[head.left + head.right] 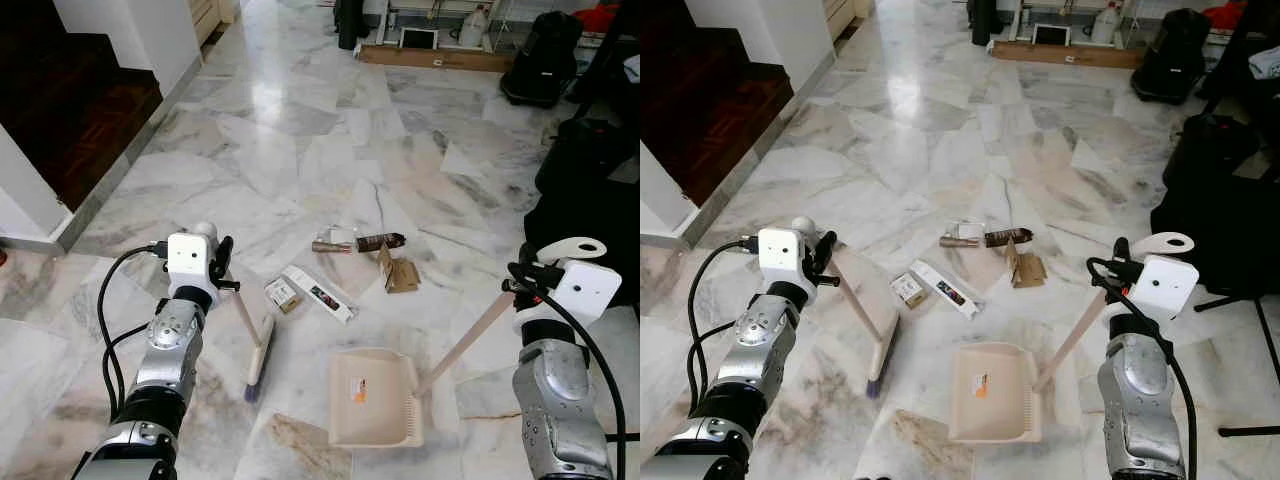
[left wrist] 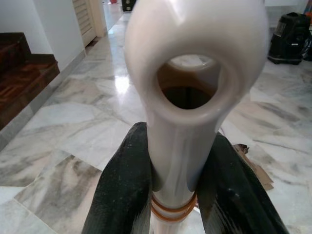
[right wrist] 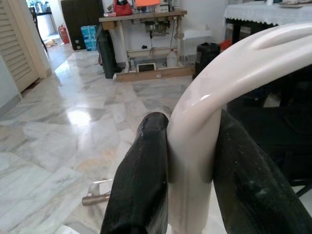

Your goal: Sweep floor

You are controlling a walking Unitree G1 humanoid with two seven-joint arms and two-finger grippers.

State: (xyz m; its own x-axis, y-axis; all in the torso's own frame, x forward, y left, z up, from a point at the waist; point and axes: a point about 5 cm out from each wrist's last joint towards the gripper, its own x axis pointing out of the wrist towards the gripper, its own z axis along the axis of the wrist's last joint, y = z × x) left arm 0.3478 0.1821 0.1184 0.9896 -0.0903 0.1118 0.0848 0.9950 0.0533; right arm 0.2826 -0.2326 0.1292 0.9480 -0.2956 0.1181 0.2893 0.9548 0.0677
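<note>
Marble floor (image 1: 300, 130), pale and veined, litter in one patch at my 12 o'clock. Cream dustpan (image 1: 375, 398) sits mouth toward the left, long handle running back to 3 o'clock, where my right gripper (image 1: 527, 277) is clenched on it. Broom (image 1: 255, 345), head down at 10 o'clock from the pan, stick clamped in my left gripper (image 1: 222, 262). Litter: brown cardboard (image 1: 398, 270), white box (image 1: 319, 293), dark bottle (image 1: 358, 243), small packet (image 1: 283, 294). It lies beyond the broom head, toward 1 o'clock, so I judge the stroke pulls back toward 5.

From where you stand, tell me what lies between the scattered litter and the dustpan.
Nothing visible: bare marble separates the litter from the dustpan mouth. The broom, held by the left tool, rests beside that path; the right tool holds the dustpan's handle.
</note>
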